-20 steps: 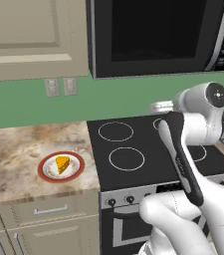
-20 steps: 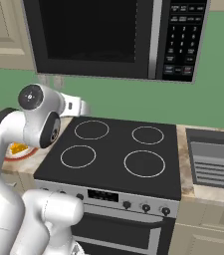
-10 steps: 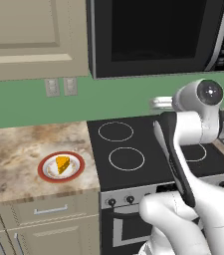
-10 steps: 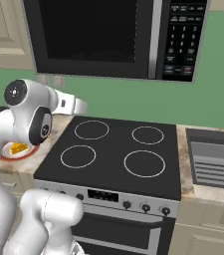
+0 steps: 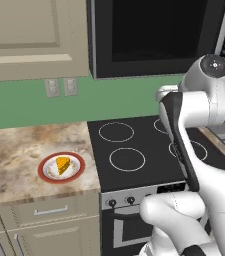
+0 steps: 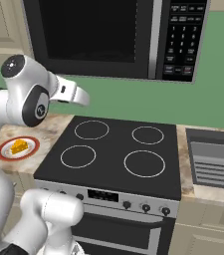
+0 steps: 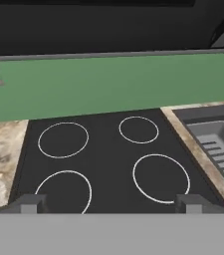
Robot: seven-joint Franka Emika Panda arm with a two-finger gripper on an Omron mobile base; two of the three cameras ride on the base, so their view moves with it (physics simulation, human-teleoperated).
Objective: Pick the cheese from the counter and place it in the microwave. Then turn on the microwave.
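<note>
Cheese: the orange-yellow wedge (image 5: 62, 164) lies on a round white plate with a red rim (image 5: 48, 171), untouched
Plate: it sits on the counter (image 5: 14, 160), at the near part, just left of the black stovetop (image 5: 134, 150)
Gripper: the gripper (image 7: 108, 203) has its two dark finger tips standing far apart, with nothing between them; it looks down over the stovetop and the green wall (image 7: 108, 84) behind it
Arm: the white arm (image 5: 204, 100) rises above the stovetop, well apart from the cheese, which is to its left
Microwave: the black microwave (image 6: 93, 35) hangs above the stovetop, its dark window door is shut, and the button panel (image 6: 180, 37) is on its right side
Sink: a grey sink (image 6: 215, 159) lies to the right of the stovetop
Cabinet: a beige cabinet (image 5: 34, 35) hangs on the wall left of the microwave
</note>
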